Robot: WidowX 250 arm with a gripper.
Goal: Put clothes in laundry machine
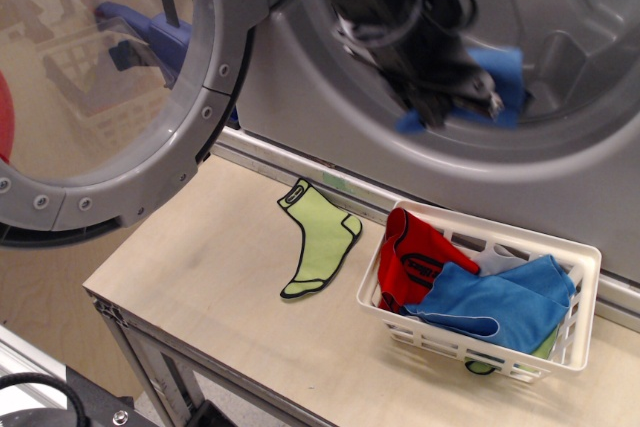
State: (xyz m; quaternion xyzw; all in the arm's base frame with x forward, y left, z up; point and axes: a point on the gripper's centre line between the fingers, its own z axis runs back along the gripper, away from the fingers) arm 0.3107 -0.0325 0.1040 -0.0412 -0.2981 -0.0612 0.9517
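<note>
My gripper (468,97) is shut on a blue cloth piece (502,82) and holds it up at the mouth of the grey laundry machine's drum (570,37). The arm is motion-blurred. The machine's round clear-windowed door (110,97) stands open at the left. A lime-green black-edged sock (320,239) lies flat on the wooden table. A red garment with black trim (412,259), blue cloths (500,302) and a white scrap (497,262) lie in the white slotted basket (585,322).
The wooden table (200,287) has its front edge at the lower left, with a metal frame below. The basket stands at the right, close under the machine's front. The open door overhangs the table's left end.
</note>
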